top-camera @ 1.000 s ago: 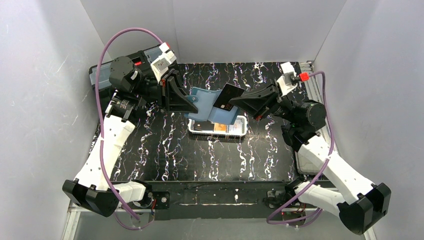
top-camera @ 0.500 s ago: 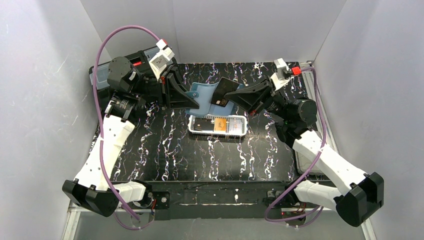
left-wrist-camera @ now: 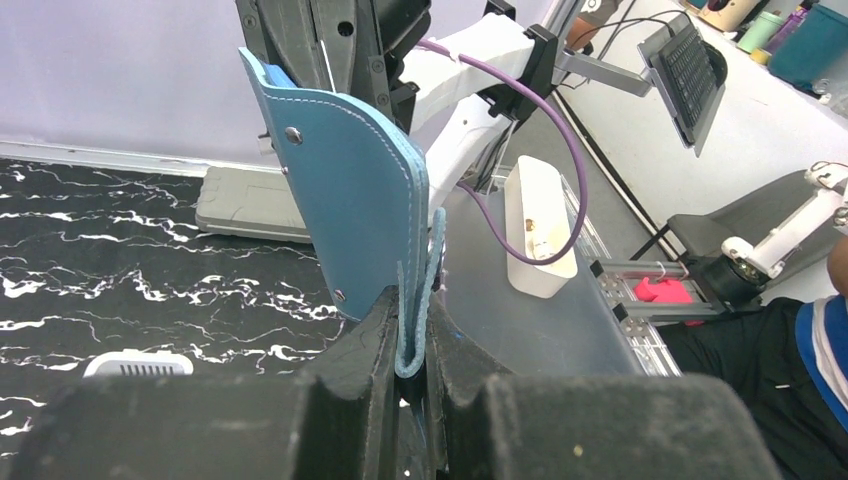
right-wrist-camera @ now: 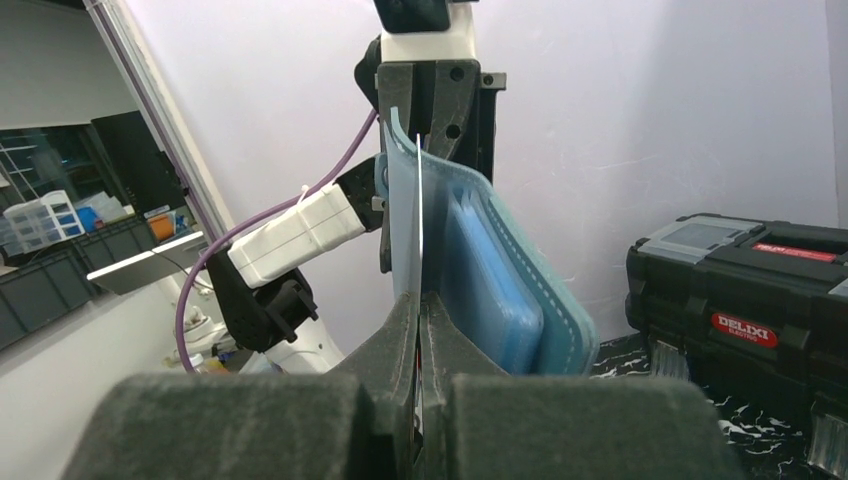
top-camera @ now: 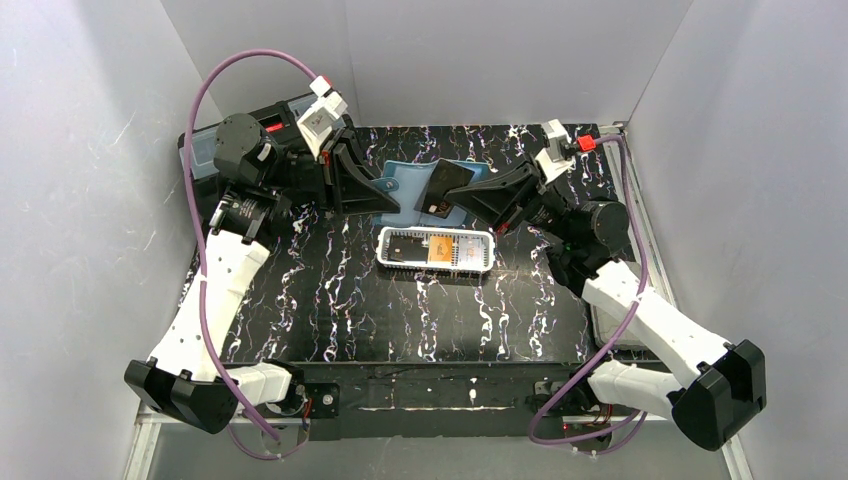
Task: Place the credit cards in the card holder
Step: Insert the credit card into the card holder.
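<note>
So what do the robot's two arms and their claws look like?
The left arm and right arm have white shells with black joints and black bases. A purple cable loops along each. The left claw and right claw are black, wedge-shaped two-finger units, each topped by a white camera block with a red tab.

Up off the table toward 12 o'clock: teal-blue card holder (top-camera: 408, 186), folded open like a booklet. In the left wrist view, same card holder (left-wrist-camera: 355, 190) upright, pinched at its lower edge, white stitching round the curved cover, two small studs showing. From the right wrist, card holder (right-wrist-camera: 500, 280) splayed, paler inner sleeves facing out.

Against its 3 o'clock side: black card (top-camera: 446, 187), tilted, overlapping the open cover. In a sleeve or only on it? Impossible to tell.

At 6 o'clock of the holder, flat in the white mesh basket (top-camera: 489, 250): dark card (top-camera: 404, 246) at 9 o'clock, orange card (top-camera: 438, 254) in the middle, pale card (top-camera: 464, 246) at 3 o'clock.
</note>
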